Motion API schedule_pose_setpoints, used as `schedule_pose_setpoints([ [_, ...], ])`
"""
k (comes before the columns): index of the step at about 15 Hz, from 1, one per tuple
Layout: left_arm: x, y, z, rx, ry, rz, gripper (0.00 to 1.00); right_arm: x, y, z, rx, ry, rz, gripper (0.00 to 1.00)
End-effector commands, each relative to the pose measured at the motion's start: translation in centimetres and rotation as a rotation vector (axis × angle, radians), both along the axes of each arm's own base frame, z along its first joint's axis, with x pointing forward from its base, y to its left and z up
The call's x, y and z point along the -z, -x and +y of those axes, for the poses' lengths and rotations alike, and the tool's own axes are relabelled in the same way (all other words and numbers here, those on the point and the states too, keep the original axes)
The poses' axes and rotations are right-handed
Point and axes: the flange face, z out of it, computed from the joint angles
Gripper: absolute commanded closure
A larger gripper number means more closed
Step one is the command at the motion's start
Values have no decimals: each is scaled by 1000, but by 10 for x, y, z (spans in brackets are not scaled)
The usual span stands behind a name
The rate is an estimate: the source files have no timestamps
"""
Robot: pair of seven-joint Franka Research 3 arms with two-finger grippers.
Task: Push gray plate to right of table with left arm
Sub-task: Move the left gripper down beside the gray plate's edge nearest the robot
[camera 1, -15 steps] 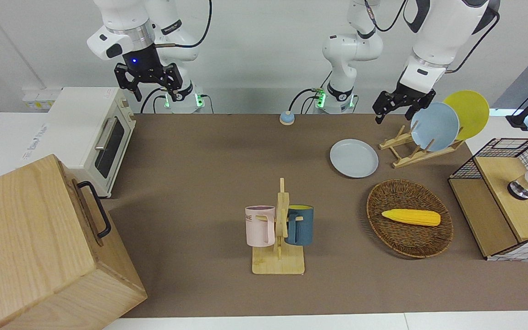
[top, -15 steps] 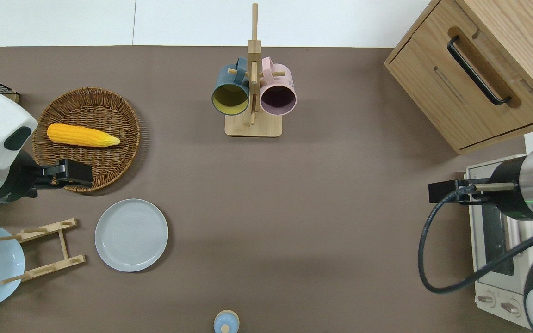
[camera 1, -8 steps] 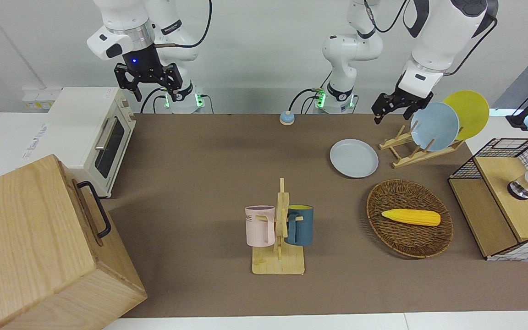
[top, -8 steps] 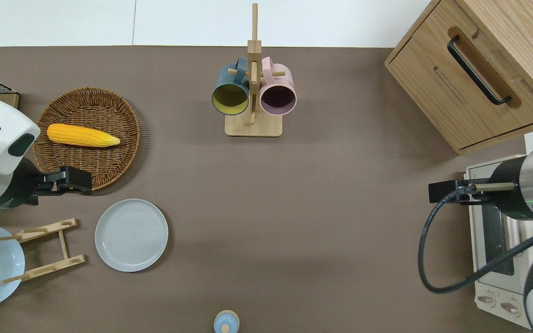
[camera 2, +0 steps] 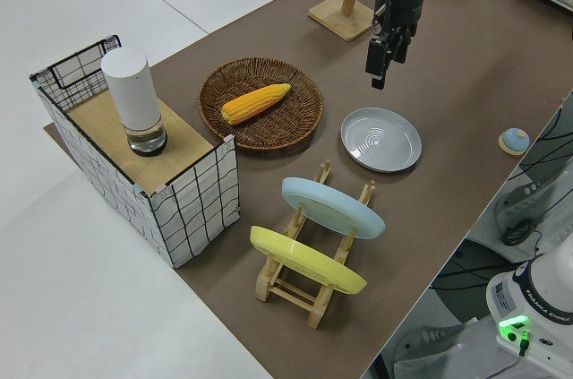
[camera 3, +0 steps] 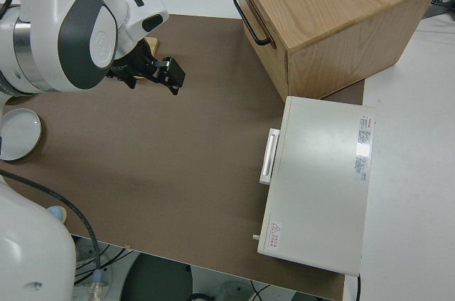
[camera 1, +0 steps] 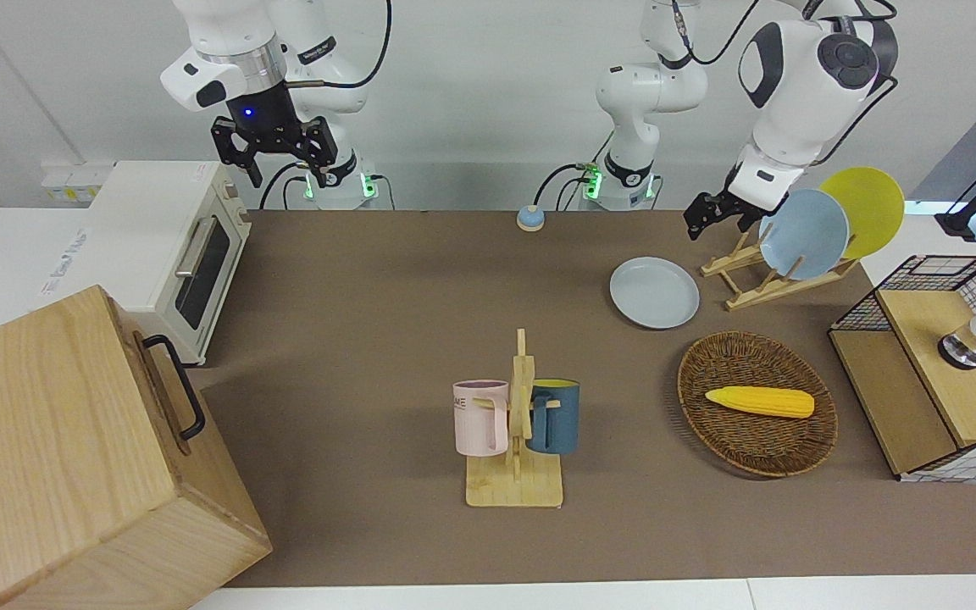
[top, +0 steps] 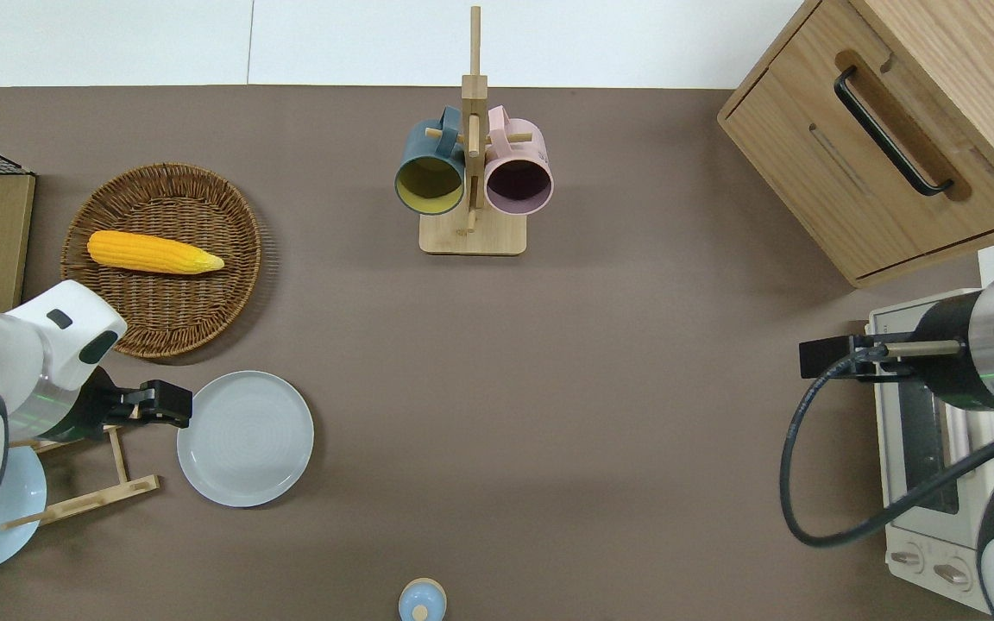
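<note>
While the left arm's black gripper (top: pixel 171 404), fingers wide open, hangs over the round pale gray plate (top: pixel 245 437), a wooden dish rack (top: pixel 127 488) flanks it.

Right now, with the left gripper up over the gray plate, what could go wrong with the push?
1. The left gripper hangs over the round pale gray plate beside the wooden dish rack; coming down off to the side, it could catch the rack, which holds the sky-blue plate and yellow plate.
2. A contact off the plate's centre could turn it toward the wooden mug stand instead of sliding it straight across the brown table.

The right arm is parked.
</note>
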Motion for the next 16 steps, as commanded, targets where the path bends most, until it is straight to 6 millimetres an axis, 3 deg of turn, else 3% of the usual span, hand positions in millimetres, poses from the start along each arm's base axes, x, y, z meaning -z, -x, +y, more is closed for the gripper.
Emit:
schedule_pose_setpoints([
  [1,29,32,6,5,-4,-28,9,0,8,-2,24,-9,5,5],
  [5,51,39,22,-55,28,-11,11,0,7,-2,24,-9,3,5],
  [9,80,48,27,-73,39,-21,11,0,7,-2,24,-9,3,5],
  [16,112,59,31,-87,41,-35,15,0,7,-2,24,-9,3,5],
])
